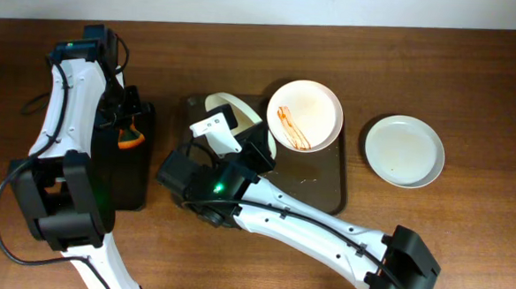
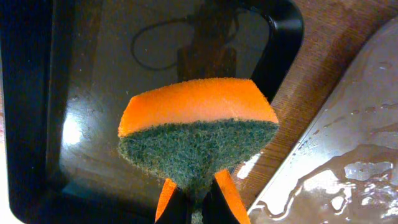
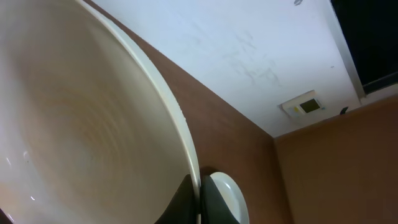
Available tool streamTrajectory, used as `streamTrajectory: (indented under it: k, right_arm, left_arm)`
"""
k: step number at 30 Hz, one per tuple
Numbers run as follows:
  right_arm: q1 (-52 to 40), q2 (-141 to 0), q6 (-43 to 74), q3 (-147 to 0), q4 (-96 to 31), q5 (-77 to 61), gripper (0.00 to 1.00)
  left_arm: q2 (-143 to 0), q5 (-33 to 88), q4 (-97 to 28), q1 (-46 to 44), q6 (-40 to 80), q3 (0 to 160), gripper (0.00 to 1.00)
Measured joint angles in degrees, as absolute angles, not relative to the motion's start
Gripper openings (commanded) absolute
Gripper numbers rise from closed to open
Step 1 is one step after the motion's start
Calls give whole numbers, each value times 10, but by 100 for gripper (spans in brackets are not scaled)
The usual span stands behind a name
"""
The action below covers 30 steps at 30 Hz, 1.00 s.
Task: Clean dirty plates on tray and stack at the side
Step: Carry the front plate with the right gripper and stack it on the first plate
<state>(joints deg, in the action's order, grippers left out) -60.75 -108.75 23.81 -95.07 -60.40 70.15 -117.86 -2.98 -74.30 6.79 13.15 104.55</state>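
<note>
While you read right gripper, note jaws pinching rim of first plate, held tilted on edge over left end of tray. Second plate, orange-red streaks across it, lies at tray's far right corner. Third plate, plain white, sits on table just right of tray, apart from it. Left gripper clamps sponge, orange back, green scouring face, above black tray.
</note>
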Motion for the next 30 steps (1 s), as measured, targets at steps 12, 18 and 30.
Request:
streamTrajectory:
  k: [12, 18, 30]
  right_arm:
    - [-267, -1017, 197, -950, -601, 88, 4]
    - [67, -1006, 169, -954, -693, -3, 4]
    - [221, -1063, 122, -852, -626, 6, 76]
  left_arm:
    - [-1179, -29, -742, 68, 131, 1046, 0]
    - [-1179, -20, -743, 68, 131, 1046, 0]
    - [-1179, -19, -743, 68, 131, 1046, 0]
